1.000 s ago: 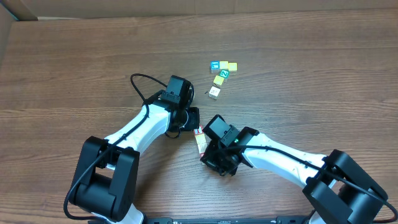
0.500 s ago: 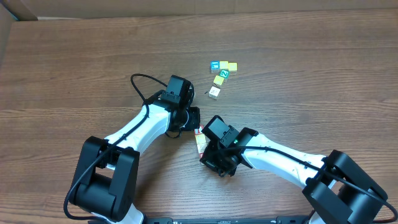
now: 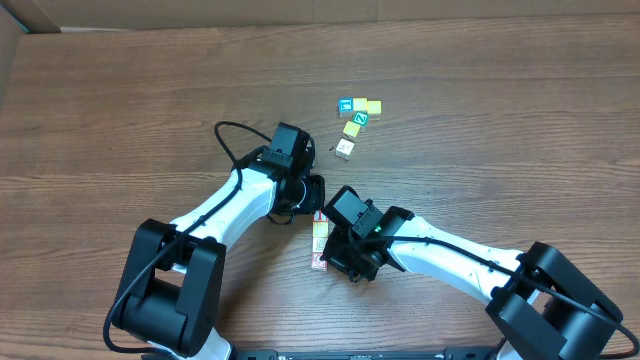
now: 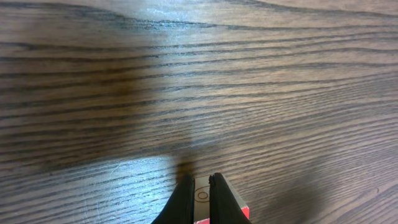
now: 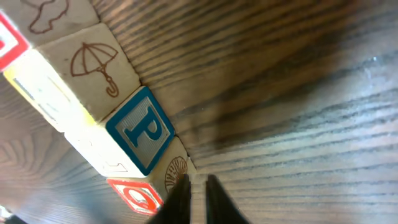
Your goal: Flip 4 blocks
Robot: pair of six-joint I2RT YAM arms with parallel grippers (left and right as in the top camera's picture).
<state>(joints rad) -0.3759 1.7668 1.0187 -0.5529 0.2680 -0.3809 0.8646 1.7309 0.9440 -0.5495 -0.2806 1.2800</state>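
The place looked like a robotics lab or test station, not a home. A left arm [image 3: 225, 205] and a right arm [image 3: 450, 255], both jointed machines in white and black, reached in from the near edge of a plain wood-grain bench [image 3: 500, 120]. A black cable [image 3: 222, 135] looped loose off the left arm. Brown cardboard [image 3: 30, 15] stood at the far left corner, and a few printed toy cubes [image 3: 352, 129] lay on the bench.
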